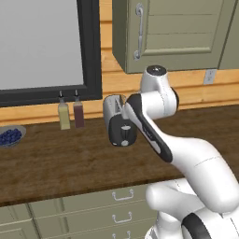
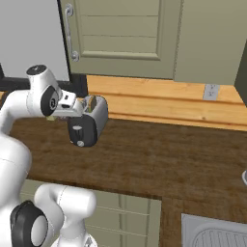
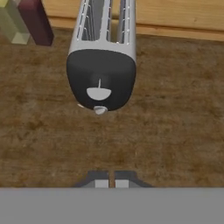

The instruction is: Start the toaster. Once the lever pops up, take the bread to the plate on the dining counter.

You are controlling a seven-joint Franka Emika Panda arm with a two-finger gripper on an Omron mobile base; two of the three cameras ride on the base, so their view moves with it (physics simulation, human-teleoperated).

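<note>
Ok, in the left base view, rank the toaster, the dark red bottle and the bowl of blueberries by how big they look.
1. toaster, clearly largest, though the arm covers part of it.
2. and 3. dark red bottle and bowl of blueberries: unsure. The bottle is tall and narrow; the bowl is wide, flat and cut off by the picture's left edge.

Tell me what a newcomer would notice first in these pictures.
The silver toaster stands on the dark wood counter against the wall, its black end panel facing the arm. The gripper hovers just in front of it, fingers shut, holding nothing. Two bottles stand left of the toaster.
</note>
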